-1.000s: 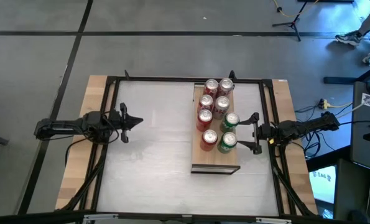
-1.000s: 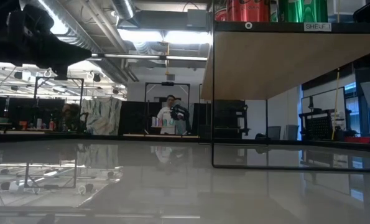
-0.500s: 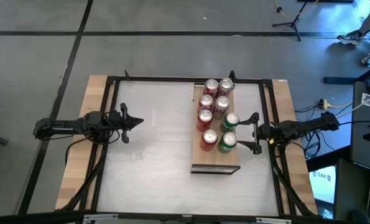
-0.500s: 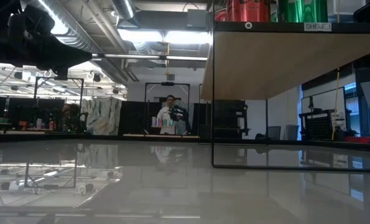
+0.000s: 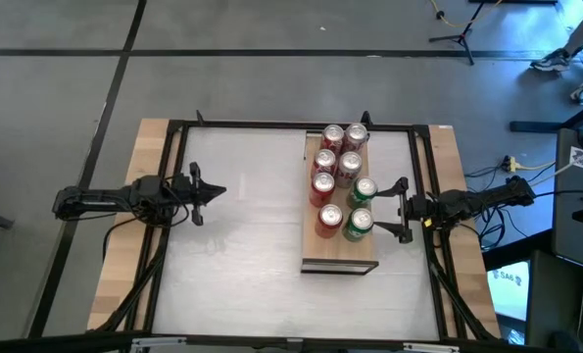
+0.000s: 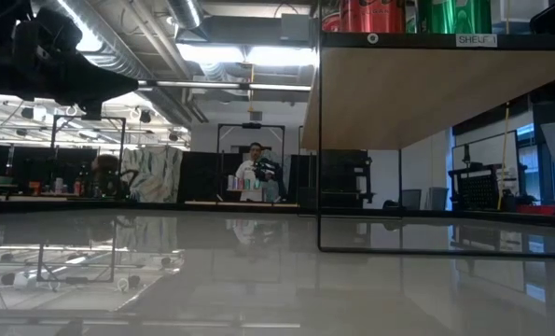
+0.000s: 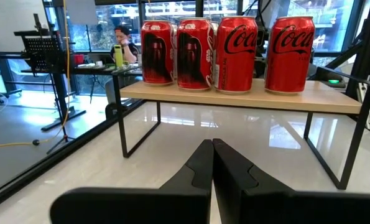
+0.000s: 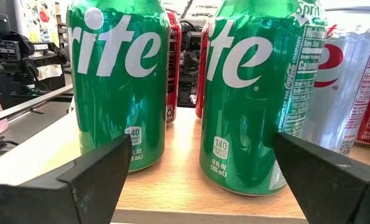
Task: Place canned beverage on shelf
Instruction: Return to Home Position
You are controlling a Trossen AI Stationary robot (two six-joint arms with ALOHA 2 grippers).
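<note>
While the right gripper [image 5: 381, 212] hangs empty, fingers spread, just beside two green metal soda cans [image 5: 358, 226] on the long light-wood shelf [image 5: 340, 253], right of centre in the high view, we judge a sideways swing could topple one. At centre left, the left gripper [image 7: 212, 147] rests with fingers pressed together. Low view crops the cans at its top edge.

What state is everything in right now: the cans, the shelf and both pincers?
Left pincer, shut, empty, away from the shelf.
Right pincer, open, empty, beside the Sprite cans.
Shelf, raised on legs, carrying eight cans in two rows.
Sprite cans, upright, side by side.
Coca-Cola cans, upright on the shelf.
Red-black cans, upright on the shelf.
Silver can, upright next to the Sprite cans.
</note>
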